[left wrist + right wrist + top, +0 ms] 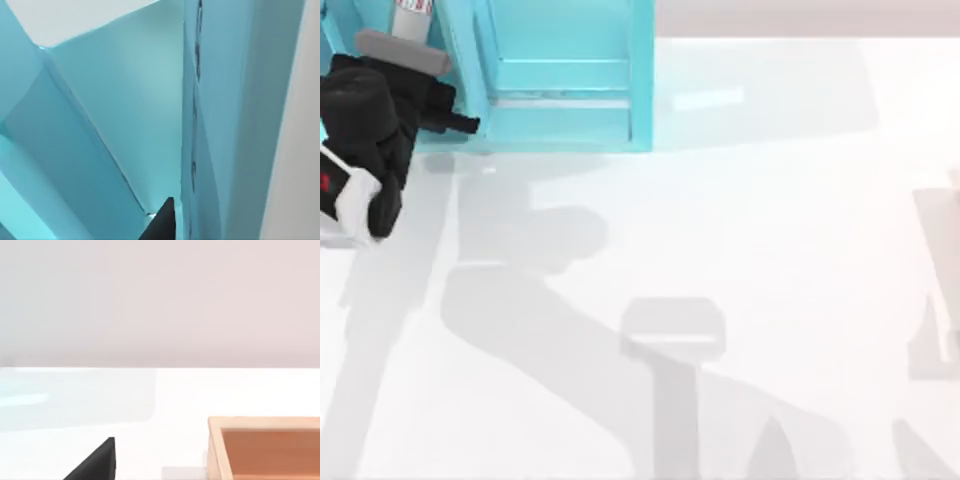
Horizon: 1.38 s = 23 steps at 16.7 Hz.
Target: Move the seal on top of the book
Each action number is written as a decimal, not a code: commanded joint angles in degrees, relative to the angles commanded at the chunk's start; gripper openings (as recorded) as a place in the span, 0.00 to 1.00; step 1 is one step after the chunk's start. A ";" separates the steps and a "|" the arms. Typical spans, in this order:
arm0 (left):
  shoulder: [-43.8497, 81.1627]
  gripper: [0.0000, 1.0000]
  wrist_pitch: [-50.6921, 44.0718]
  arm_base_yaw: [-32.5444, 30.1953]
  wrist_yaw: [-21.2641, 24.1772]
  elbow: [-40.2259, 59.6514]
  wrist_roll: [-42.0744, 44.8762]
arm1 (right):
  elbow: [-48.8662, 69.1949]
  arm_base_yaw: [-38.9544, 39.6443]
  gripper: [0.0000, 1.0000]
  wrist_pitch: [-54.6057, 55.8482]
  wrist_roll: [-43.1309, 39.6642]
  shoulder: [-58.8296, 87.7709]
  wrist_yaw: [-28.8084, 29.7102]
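Left gripper (pixel 470 124) sitting at the light-blue shelf (pixel 570 90), table's (pixel 740 300) far-left corner — finger spread: cannot tell. Wooden tray (pixel 265 447) lying on table.

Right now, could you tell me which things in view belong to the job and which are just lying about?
For the job: left end effector, at the blue shelf; orange box-like thing, perhaps the seal, I cannot tell.
Lying about: blue shelf; white cylinder with red marks.
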 joint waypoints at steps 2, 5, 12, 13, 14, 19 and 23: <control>0.00 0.32 0.00 0.00 0.00 0.00 0.00 | 0.00 0.00 1.00 0.00 0.00 0.00 0.00; 0.00 0.10 0.00 0.00 0.00 0.00 0.00 | 0.00 0.00 1.00 0.00 0.00 0.00 0.00; 0.00 0.00 0.00 0.00 0.00 0.00 0.00 | 0.00 0.00 1.00 0.00 0.00 0.00 0.00; 0.00 0.00 0.00 0.00 0.00 0.00 0.00 | 0.00 0.00 1.00 0.00 0.00 0.00 0.00; 0.00 0.00 0.00 0.00 0.00 0.00 0.00 | 0.00 0.00 1.00 0.00 0.00 0.00 0.00; -3.47 0.00 -2.43 0.14 -0.18 -1.82 0.26 | 0.00 0.00 1.00 0.00 0.00 0.00 0.00; -16.83 0.00 -10.48 -0.13 -0.94 -7.10 -0.08 | 0.00 0.00 1.00 0.00 0.00 0.00 0.00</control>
